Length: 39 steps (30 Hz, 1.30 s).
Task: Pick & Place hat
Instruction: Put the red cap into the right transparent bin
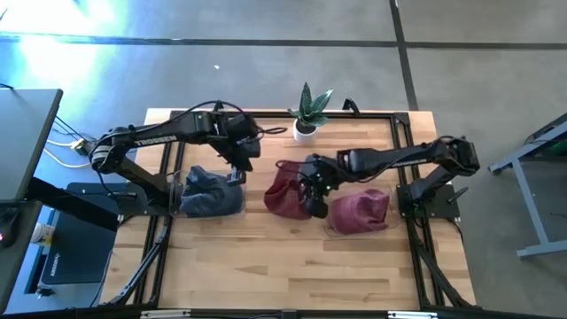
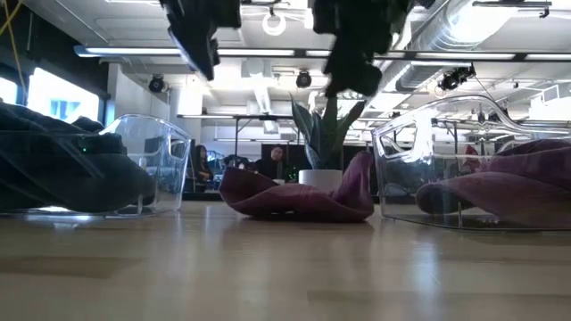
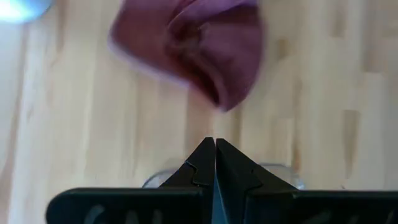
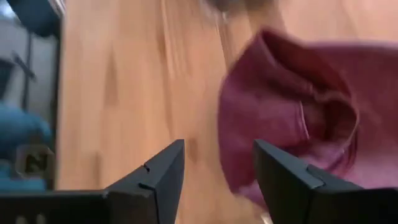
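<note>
A maroon hat (image 1: 283,193) lies crumpled on the wooden table between two clear bins, resting on its underside (image 2: 294,203). My right gripper (image 1: 313,188) hangs open above the hat's right side. In the right wrist view the right gripper (image 4: 217,171) is open, with the hat (image 4: 298,124) just beyond its fingers. My left gripper (image 1: 237,170) is shut and raised near the left bin's far right corner. Its wrist view shows the shut left gripper (image 3: 215,155) and the hat (image 3: 199,50) farther off. In the low view both grippers stay high above the table.
The left clear bin (image 1: 184,188) holds dark blue hats (image 1: 211,193). The right clear bin (image 1: 390,213) holds maroon hats (image 1: 359,213). A potted plant (image 1: 307,115) stands at the table's far edge. Bare wood lies toward the near edge (image 1: 283,266).
</note>
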### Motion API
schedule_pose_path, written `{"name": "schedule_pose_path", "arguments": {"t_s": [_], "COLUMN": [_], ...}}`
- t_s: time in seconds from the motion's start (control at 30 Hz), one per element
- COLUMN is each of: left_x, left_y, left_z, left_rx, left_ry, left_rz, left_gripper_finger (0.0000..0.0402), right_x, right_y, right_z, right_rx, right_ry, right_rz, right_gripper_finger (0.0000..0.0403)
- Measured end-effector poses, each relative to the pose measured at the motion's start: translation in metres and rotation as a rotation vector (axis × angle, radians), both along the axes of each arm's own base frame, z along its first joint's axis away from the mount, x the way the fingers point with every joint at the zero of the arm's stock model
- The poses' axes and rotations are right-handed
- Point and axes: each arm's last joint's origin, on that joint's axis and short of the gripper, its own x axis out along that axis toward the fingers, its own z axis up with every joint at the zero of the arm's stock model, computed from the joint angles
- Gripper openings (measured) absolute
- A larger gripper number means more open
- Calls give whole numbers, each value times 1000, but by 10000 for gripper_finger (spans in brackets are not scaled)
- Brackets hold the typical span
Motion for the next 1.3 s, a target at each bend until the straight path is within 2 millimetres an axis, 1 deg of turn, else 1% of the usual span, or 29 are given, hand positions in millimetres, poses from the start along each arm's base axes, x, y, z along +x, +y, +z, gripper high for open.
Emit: {"name": "schedule_pose_path", "arguments": {"t_s": [0.1,0.17,0.23,0.33,0.4,0.43,0.53,0.6,0.7,0.77,0.87,0.97,1.03,1.07,1.13,1.2,1.3], "left_x": [-6,-17,-27,-38,-41,-43,-51,-53,-55,-57,-59,-58,-58,-58,-58,-58,-58], "left_y": [5,11,18,28,30,29,27,26,25,24,24,24,24,24,24,24,24], "left_z": [-9,-11,-14,-21,-20,-18,-11,-7,-5,-3,-2,-2,-2,-2,-2,-2,-2], "left_rx": [13,7,-5,-37,-46,-45,-35,-33,-31,-28,-15,-5,-1,2,7,15,33], "left_ry": [85,114,125,146,129,125,102,81,70,61,53,51,50,50,49,48,53], "left_rz": [100,162,227,304,323,326,331,329,328,327,307,289,280,276,265,256,261], "left_gripper_finger": [10,10,10,10,10,10,10,10,10,10,10,10,10,10,10,10,10], "right_x": [9,18,29,47,56,59,67,72,80,86,92,95,96,97,95,92,87], "right_y": [-1,0,-1,-6,-9,-12,-19,-22,-22,-20,-19,-21,-24,-26,-29,-33,-35], "right_z": [9,4,-6,-24,-39,-47,-67,-77,-96,-107,-120,-128,-128,-124,-118,-102,-69], "right_rx": [15,2,-10,4,-8,-25,-46,-49,-33,-9,20,42,61,68,77,71,64], "right_ry": [-40,-40,-24,31,93,138,247,287,327,339,332,333,318,299,274,250,181], "right_rz": [-78,-108,-126,-166,-198,-228,-338,-349,-304,-271,-224,-218,-208,-185,-148,-154,-165], "right_gripper_finger": [180,161,130,64,20,11,20,19,4,6,11,8,9,13,31,61,115]}}
